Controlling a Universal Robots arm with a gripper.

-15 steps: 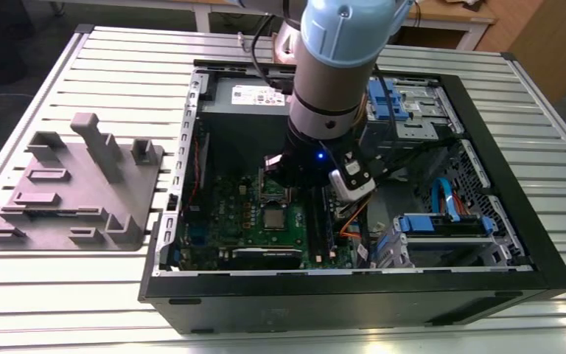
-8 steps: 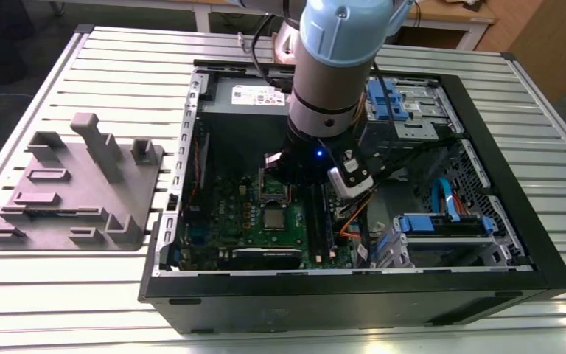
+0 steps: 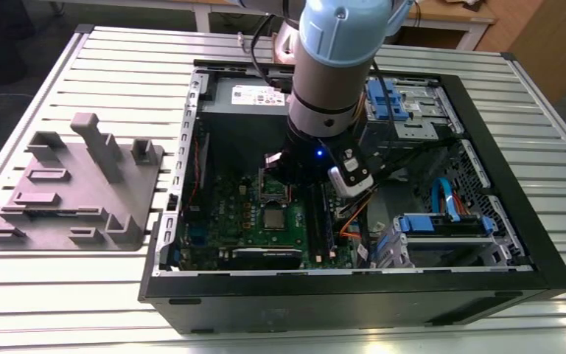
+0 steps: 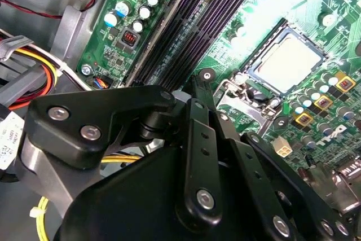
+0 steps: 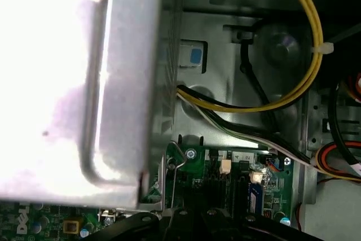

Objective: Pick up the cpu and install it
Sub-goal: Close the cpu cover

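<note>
We mark the gripper (image 4: 198,91) low inside the open computer case (image 3: 362,299), over the green motherboard (image 4: 248,4). Whether it is open or shut, and how far, we cannot tell, its own black linkage blocks the tip; we see nothing held in it.

The cpu (image 4: 290,63) lies flat in the dark socket frame (image 4: 260,46), silvery top up; it is ahead of the gripper's tip, near it but apart, not touching. In the exterior view it shows just beside the lower end of the arm (image 3: 327,81). The memory slots (image 4: 192,21) run alongside the gripper. The grey fixture block (image 3: 77,184) stands on the table (image 3: 86,295), outside the case and well apart from the gripper.

Our judgement: pick and placement look done, the chip seems squarely seated. The socket's retaining plate is open, so latching is left.
</note>
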